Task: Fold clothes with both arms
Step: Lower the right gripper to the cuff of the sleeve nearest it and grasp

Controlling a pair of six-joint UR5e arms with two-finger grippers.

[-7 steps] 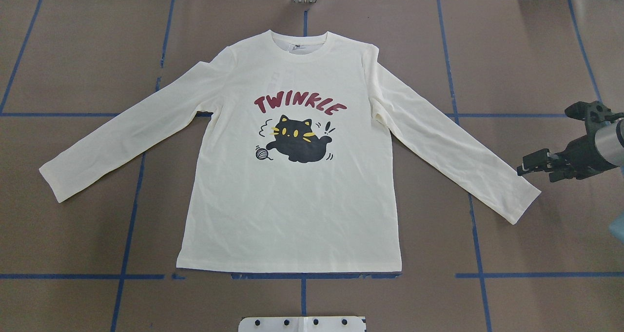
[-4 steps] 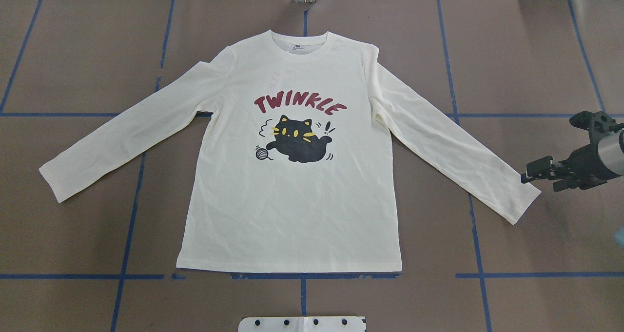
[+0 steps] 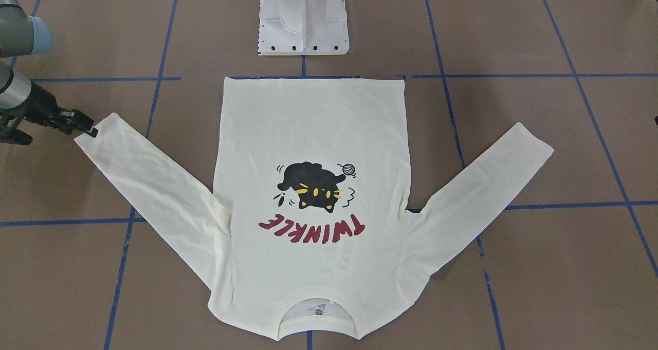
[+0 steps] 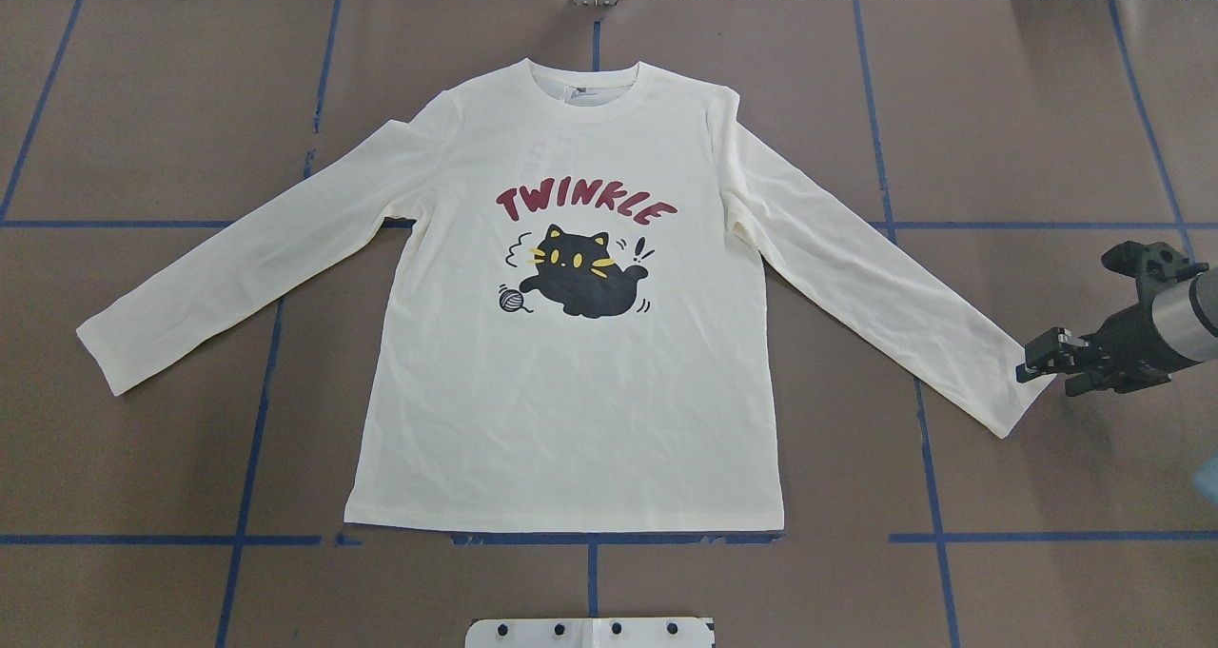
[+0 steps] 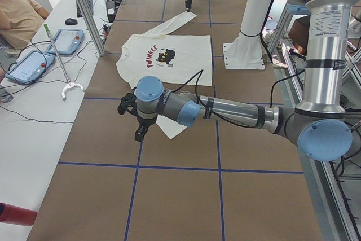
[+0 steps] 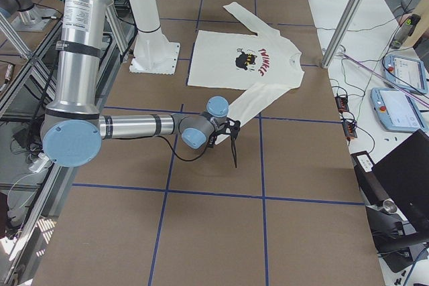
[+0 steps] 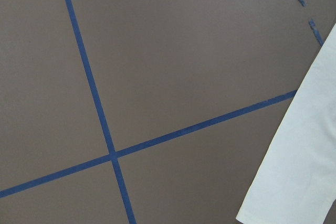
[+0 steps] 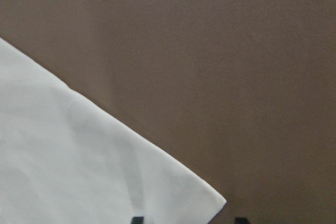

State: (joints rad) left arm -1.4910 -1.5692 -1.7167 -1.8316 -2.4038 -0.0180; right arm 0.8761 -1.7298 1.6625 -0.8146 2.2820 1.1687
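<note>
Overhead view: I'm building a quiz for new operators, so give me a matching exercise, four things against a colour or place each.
Column one:
1 cat print
2 lettering
3 tape lines
4 right gripper

Column two:
A blue
B beside a sleeve cuff
C dark red
D black with yellow marks

Pairs: 1-D, 2-C, 3-A, 4-B.

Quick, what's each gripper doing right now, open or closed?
Left gripper: cannot be told.
Right gripper: open at the cuff of the T-shirt, holding nothing.
</note>
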